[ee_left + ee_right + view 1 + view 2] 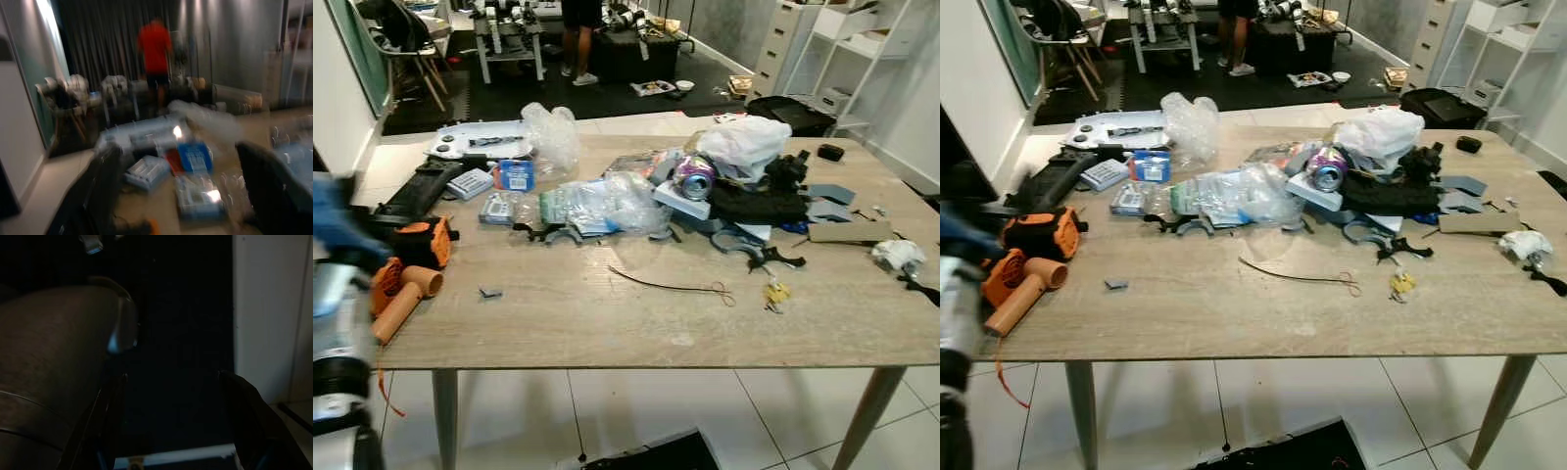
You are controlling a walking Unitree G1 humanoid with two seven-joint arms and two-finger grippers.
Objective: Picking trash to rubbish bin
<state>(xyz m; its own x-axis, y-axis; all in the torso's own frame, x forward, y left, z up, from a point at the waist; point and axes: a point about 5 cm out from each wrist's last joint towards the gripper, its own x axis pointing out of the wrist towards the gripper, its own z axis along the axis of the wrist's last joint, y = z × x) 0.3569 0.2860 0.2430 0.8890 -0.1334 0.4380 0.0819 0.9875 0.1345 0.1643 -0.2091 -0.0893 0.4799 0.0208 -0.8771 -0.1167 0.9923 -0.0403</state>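
Wood table [607, 323] cluttered w/ trash: crumpled clear plastic bag [597, 204] mid-table, crushed can [694, 177] just right of it, white bag [744, 142] behind can. Left gripper [181, 196] raised at table's left edge, fingers [274, 191] spread, empty, view blurred. Right gripper [171, 431] hangs in the dark, fingers apart. Person [155, 54] stands far back.

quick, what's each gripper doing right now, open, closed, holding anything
Left gripper: open, holding nothing, raised over the left end of the cluttered table.
Right gripper: open, holding nothing, hanging idle in the dark.
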